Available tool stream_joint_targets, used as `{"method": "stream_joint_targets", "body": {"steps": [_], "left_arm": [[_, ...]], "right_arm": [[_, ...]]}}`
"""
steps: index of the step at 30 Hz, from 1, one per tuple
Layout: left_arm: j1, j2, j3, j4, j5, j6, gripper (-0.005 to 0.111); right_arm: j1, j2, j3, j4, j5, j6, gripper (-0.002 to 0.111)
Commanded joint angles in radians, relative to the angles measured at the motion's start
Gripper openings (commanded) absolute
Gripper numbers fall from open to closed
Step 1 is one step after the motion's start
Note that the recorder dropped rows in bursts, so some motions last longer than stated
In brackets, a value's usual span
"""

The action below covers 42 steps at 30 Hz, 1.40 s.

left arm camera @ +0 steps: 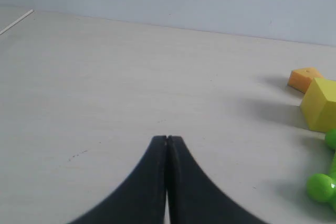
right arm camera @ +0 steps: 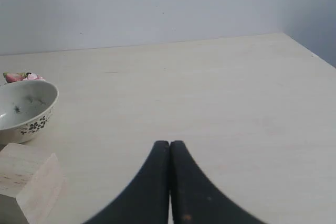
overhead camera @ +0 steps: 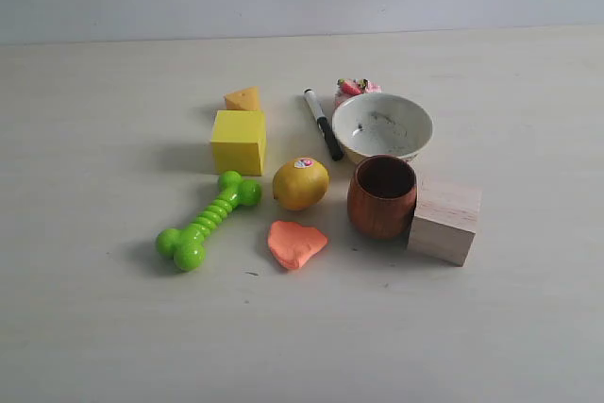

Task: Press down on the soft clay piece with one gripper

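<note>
The soft clay piece (overhead camera: pixel 295 243), a flat salmon-orange lump, lies on the table in front of the round yellow fruit (overhead camera: pixel 301 183) in the exterior view. Neither arm shows in that view. The clay is out of both wrist views. My left gripper (left arm camera: pixel 167 139) is shut with nothing in it, well above bare table to the left of the objects. My right gripper (right arm camera: pixel 169 144) is shut and empty too, over bare table to the right of the wooden block (right arm camera: pixel 23 179).
A green bone toy (overhead camera: pixel 207 220), yellow cube (overhead camera: pixel 239 142) and orange wedge (overhead camera: pixel 243 98) lie left of the clay. A brown cup (overhead camera: pixel 381 196), wooden block (overhead camera: pixel 444 219), white bowl (overhead camera: pixel 381 127) and black marker (overhead camera: pixel 323 124) stand right and behind.
</note>
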<state>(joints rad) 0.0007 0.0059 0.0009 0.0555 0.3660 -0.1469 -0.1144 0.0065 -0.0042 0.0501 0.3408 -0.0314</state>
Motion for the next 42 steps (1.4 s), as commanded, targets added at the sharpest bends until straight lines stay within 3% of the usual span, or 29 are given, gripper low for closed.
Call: {"method": "stream_joint_targets", "body": {"steps": [1,42], "left_arm": [[0.002,-0.006,-0.001,-0.005,-0.007,-0.001,0.0],[0.002,-0.006,-0.001,0.051,-0.056,0.021,0.0]], "right_arm": [[0.001,-0.007,0.004,-0.004,-0.007,-0.002,0.0],[0.001,-0.007,0.004,-0.004,-0.007,-0.002,0.0]]}}
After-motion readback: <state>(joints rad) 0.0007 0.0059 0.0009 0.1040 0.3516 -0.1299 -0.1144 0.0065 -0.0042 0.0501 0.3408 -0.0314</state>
